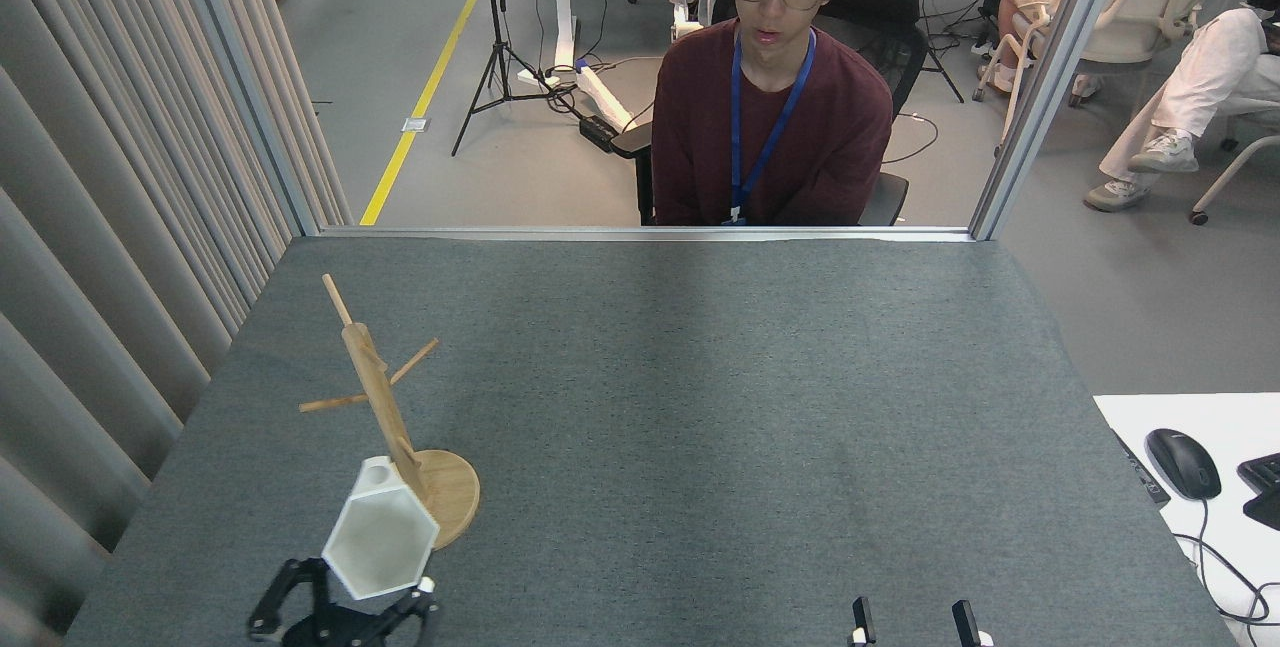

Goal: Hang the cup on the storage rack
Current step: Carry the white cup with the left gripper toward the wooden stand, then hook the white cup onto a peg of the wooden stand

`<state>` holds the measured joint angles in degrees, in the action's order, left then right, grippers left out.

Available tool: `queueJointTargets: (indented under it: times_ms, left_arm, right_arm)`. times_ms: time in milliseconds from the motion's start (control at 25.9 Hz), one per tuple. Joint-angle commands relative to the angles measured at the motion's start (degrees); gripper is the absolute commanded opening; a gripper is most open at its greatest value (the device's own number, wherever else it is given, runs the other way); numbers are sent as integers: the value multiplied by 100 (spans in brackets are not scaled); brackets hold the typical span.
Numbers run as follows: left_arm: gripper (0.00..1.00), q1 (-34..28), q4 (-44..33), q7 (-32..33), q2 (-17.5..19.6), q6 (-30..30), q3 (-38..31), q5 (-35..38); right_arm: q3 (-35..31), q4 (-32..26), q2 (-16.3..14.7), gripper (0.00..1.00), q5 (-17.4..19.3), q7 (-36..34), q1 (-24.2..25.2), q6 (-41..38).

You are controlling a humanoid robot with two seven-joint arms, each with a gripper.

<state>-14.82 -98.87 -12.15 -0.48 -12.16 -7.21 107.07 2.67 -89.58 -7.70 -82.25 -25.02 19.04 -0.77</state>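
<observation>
Left pincer (375, 595) grips the white matte faceted hexagonal-rimmed cup (380, 539) from the near side near the desk's front-left corner; cup judged light, rigid, smooth, best held by its body, leaving the pierced tab free.

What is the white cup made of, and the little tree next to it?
The cup looks like matte white plastic or ceramic: flat facets, no shine; which one, the view leaves open. The storage rack looks like pale unpainted wood, with faint grain visible on its round base.
</observation>
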Motion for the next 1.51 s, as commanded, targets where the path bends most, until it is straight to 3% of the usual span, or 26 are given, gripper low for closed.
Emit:
queueJointTargets:
  times_ms: [0, 77, 193, 502, 1121, 1198, 1237, 1275, 1469]
  left_arm:
    - [41, -144, -18, -252, 92, 47, -958, -2]
    - [42, -83, -9, -252, 57, 99, -1257, 69]
    - [41, 181, 17, -287, 57, 249, -1503, 860]
    - [39, 1016, 307, -331, -277, 293, -1459, 2037]
    - [40, 1367, 738, -463, -462, 319, -1055, 2898]
    - [48, 1420, 852, -481, -497, 337, -1020, 3004]
    - [65, 1455, 896, -534, -506, 345, -993, 3004]
    - [99, 1491, 940, -595, -523, 381, -976, 3004]
    - [100, 1491, 984, -701, -497, 372, -976, 2995]
  right_arm:
    - [-12, 45, 5, 99, -2, -3, 3, 7]
    - [-12, 54, 5, 99, -2, 6, 3, 7]
    - [-3, 54, 5, 99, -11, 6, -6, 7]
    - [-12, 81, -39, 99, -2, 6, -6, 7]
    - [-29, 195, -30, 99, 25, -12, -85, -2]
    - [-29, 204, -30, 99, 25, -12, -85, -2]
    - [-29, 221, -30, 99, 25, -20, -85, -2]
    - [-38, 230, -39, 99, 25, -47, -85, -10]
    - [-38, 318, -47, 99, 33, -143, -85, -19]
